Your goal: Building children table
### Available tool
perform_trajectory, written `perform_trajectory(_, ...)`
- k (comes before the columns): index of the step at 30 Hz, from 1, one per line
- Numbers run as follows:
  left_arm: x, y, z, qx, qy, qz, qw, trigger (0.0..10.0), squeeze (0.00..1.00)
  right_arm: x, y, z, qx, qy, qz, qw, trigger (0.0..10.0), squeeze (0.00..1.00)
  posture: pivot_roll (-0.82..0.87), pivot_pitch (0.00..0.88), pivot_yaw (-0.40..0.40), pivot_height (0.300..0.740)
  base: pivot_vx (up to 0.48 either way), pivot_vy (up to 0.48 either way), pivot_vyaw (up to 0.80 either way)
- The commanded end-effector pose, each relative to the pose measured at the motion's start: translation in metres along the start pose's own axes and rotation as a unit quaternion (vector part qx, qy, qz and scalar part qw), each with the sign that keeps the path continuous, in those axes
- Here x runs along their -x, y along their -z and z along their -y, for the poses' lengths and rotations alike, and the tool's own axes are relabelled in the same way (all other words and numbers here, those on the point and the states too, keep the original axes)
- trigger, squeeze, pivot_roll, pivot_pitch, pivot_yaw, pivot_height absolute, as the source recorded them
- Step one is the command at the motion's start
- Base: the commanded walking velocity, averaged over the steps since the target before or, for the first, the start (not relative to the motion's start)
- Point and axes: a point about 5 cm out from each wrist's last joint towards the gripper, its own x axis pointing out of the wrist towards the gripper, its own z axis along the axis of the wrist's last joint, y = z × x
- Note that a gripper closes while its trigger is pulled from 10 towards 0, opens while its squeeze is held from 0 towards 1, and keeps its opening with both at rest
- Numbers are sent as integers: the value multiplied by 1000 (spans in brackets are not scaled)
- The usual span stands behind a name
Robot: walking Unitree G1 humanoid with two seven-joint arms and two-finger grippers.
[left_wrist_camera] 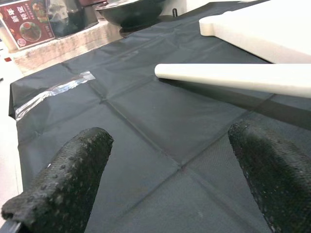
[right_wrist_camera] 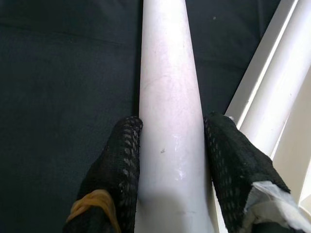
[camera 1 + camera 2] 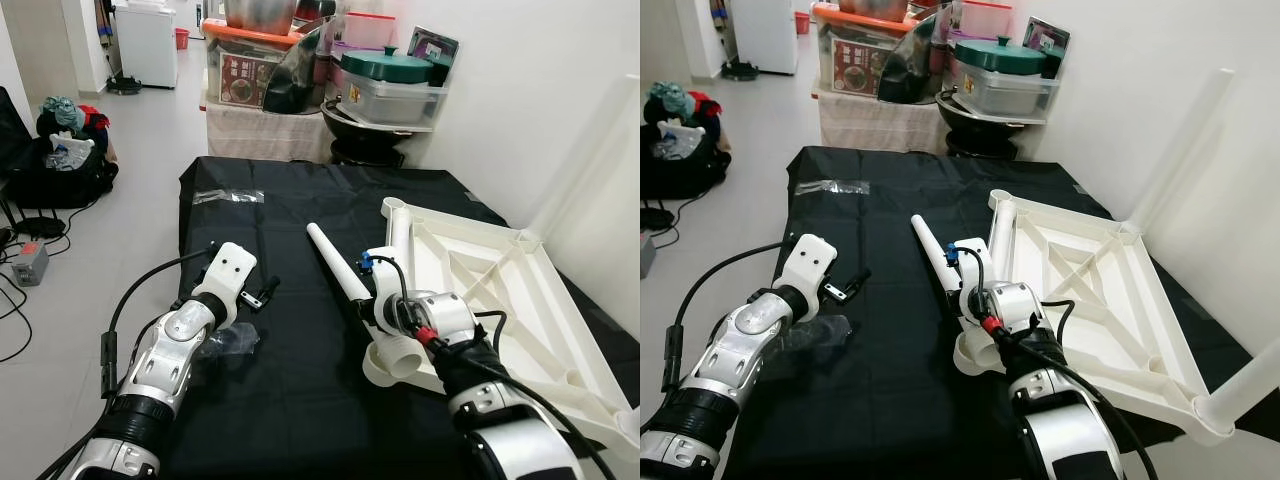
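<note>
Your right gripper (image 2: 171, 160) clenched round white table leg (image 3: 338, 262), lying on black cloth beside upturned tabletop (image 3: 500, 290). Left gripper (image 1: 170, 179) spread, empty, hovering near leg. Step: leg fitting. Next, prob. stand leg into corner socket.

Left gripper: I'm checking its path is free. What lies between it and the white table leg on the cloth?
Only bare black cloth lies between the open left gripper and the table leg, as the left wrist view shows. The right gripper grips that leg.
</note>
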Motion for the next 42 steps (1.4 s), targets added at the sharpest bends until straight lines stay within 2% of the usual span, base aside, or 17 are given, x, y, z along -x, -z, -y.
perform_trajectory(1,-1,2,4,3,4,-9,1000,10000,0,-12,49,5,-23,-2,-109,994,0,0,-27,0,-166,740,0,0,0)
perform_trajectory(5,-1,2,4,2,4,-10,1000,10000,0,-9,46,10,-16,2,-100,995,0,0,-27,0,-166,740,0,0,0)
perform_trajectory(7,0,3,5,2,5,-11,1000,10000,0,-5,43,11,11,-15,-97,995,0,0,-29,0,-163,740,0,0,0)
perform_trajectory(8,0,4,5,1,6,-13,1000,10000,0,-2,40,14,29,-18,-99,994,9529,1000,-32,0,-163,740,0,0,0)
perform_trajectory(10,0,4,5,1,6,-13,1000,10000,0,1,38,16,42,-22,-101,994,10000,1000,-32,0,-163,740,0,0,0)
perform_trajectory(11,0,4,5,1,6,-15,1000,10000,0,6,34,23,57,-26,-105,992,10000,1000,-33,0,-163,740,0,0,0)
perform_trajectory(16,-1,5,6,1,6,-17,1000,10000,0,11,30,32,74,-33,-115,990,10000,1000,-38,0,-161,740,0,0,0)
perform_trajectory(19,-1,6,8,1,8,-19,1000,10000,0,21,19,44,116,-43,-132,984,10000,1000,-53,0,-165,740,0,0,0)
perform_trajectory(26,-2,6,9,2,8,-20,1000,10000,0,26,14,46,143,-56,-146,977,10000,1000,-59,0,-167,740,0,0,0)
perform_trajectory(29,-2,6,9,3,8,-20,1000,10000,0,31,16,47,185,-70,-167,966,10000,1000,-66,0,-185,740,0,0,0)
perform_trajectory(30,-2,7,9,3,7,-21,1000,10000,0,31,16,47,201,-76,-174,961,10000,941,-67,0,-189,740,0,0,0)
perform_trajectory(31,-2,7,9,3,7,-21,1000,10000,0,31,16,47,201,-76,-174,961,10000,941,-67,0,-189,740,0,0,0)
perform_trajectory(32,-1,7,9,3,6,-22,1000,10000,0,31,16,46,212,-85,-173,958,824,518,-65,0,-190,740,0,0,0)
perform_trajectory(33,-1,8,9,4,5,-23,1000,10000,0,31,15,45,216,-91,-172,957,0,71,-65,0,-190,740,0,0,0)
perform_trajectory(34,-1,8,9,4,5,-24,1000,10000,0,30,16,44,223,-97,-171,955,0,71,-62,0,-191,740,0,0,0)
perform_trajectory(35,0,9,10,4,5,-24,1000,10000,0,29,19,43,228,-101,-171,953,0,0,-63,0,-193,740,0,0,0)
perform_trajectory(42,1,10,10,3,4,-27,1000,10000,0,31,22,41,236,-117,-175,949,0,0,-64,0,-191,740,0,0,0)
